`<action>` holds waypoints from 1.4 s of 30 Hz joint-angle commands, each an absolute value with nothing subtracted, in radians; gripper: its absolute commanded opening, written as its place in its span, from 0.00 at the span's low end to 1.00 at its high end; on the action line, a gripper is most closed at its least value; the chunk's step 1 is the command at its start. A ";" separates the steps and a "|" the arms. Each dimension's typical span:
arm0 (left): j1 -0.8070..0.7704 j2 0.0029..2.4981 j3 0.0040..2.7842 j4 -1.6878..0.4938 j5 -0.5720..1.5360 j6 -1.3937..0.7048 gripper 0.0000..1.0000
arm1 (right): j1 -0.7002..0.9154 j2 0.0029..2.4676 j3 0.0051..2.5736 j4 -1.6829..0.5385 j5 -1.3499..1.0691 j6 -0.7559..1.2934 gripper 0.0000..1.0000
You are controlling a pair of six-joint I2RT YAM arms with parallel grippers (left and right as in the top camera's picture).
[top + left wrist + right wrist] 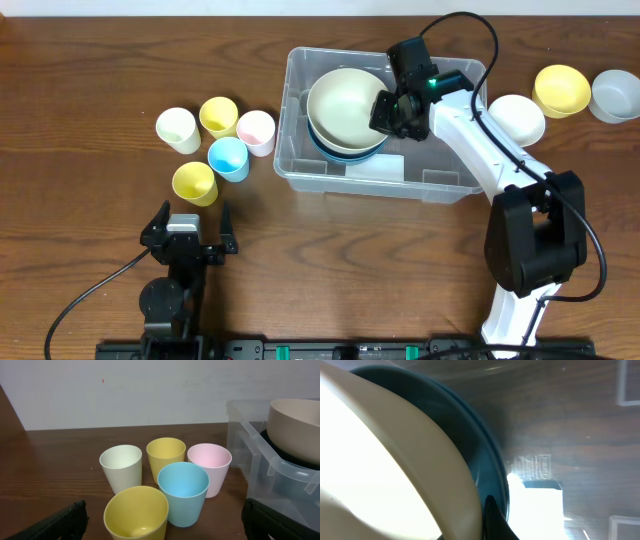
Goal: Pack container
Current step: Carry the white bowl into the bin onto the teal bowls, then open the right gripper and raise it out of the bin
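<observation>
Right pincer [386, 108] pinching cream bowl [345, 98] rim inside container [292, 100] (blue bowl [345, 153] mostly hidden), left pincer [192, 216] wide

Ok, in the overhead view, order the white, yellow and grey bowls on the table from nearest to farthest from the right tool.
From the right tool:
1. white bowl, just right of the container.
2. yellow bowl, farther right and a little back.
3. grey bowl, far right, touching the yellow one.
</observation>
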State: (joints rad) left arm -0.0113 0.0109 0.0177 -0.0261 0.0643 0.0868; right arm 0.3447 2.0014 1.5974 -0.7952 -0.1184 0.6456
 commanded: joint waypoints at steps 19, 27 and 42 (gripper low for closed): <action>-0.007 0.005 0.004 -0.065 0.079 0.101 0.98 | 0.347 1.991 1.619 -0.767 -0.126 0.619 0.46; -0.007 0.005 0.004 -0.065 0.079 0.101 0.98 | 0.347 1.988 1.636 -0.752 -0.149 0.611 0.45; -0.007 0.005 0.004 -0.064 0.079 0.101 0.98 | 0.347 1.987 1.773 -0.842 -0.146 0.578 0.09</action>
State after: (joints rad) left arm -0.0113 0.0109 0.0177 -0.0261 0.0643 0.0868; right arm 0.3435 2.0014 1.7554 -0.8276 -0.1406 0.5896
